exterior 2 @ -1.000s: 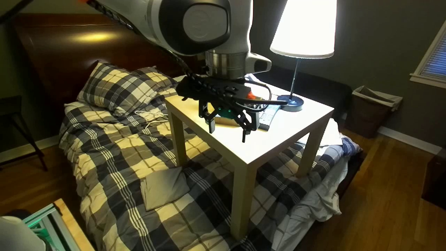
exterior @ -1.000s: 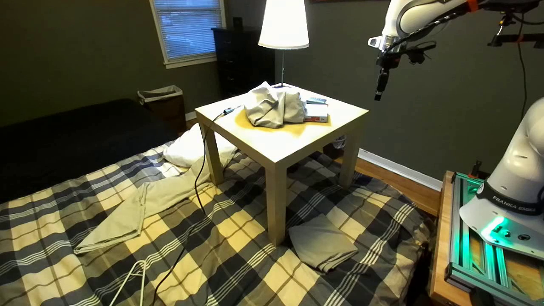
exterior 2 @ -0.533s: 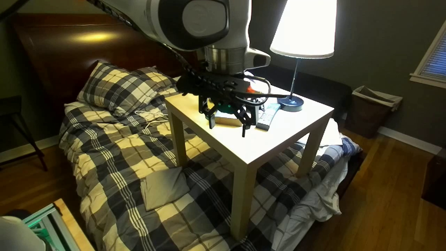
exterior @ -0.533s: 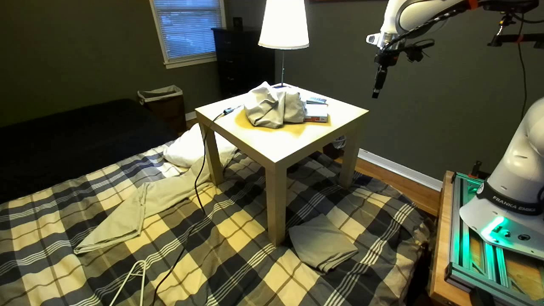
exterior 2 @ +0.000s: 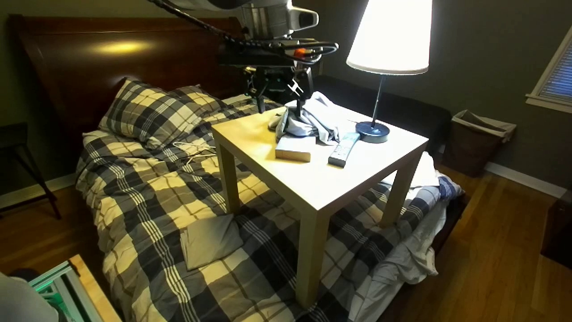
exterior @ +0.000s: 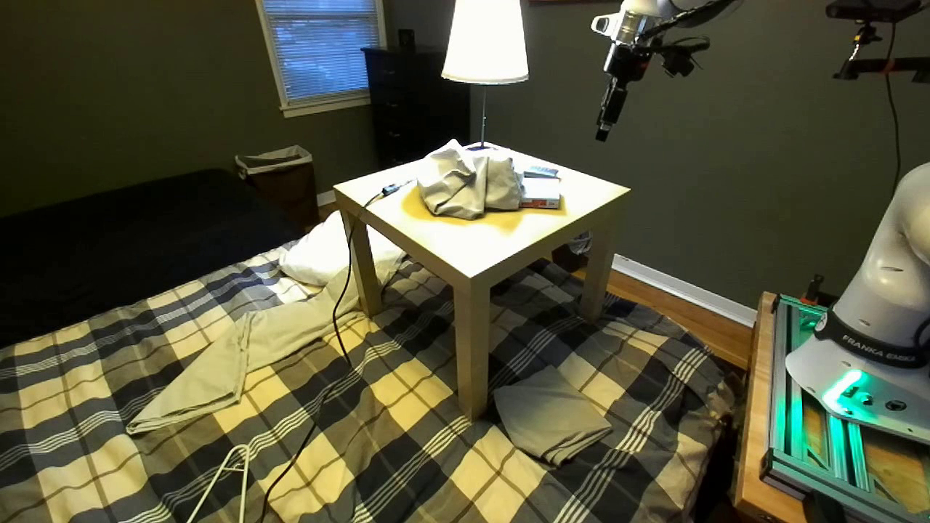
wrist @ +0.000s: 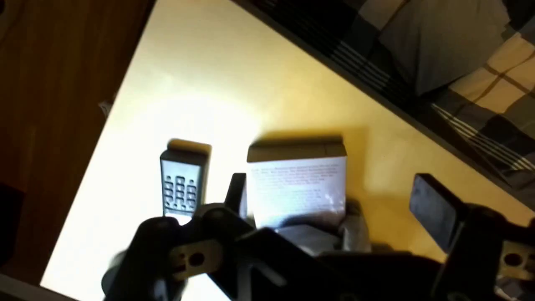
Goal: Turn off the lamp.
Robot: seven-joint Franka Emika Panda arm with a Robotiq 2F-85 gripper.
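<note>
Lamp lit, end effector spread wide, top of box visibly lettered in wrist view alone

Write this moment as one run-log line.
lamp: lit, on table | end effector: open, empty, apart from lamp | also on table: cloth, box, remote | switch-off: not done

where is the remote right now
In an exterior view, the remote lies on the table, right of the box, with the lamp base close to its far end. In the wrist view it shows left of the box.
</note>
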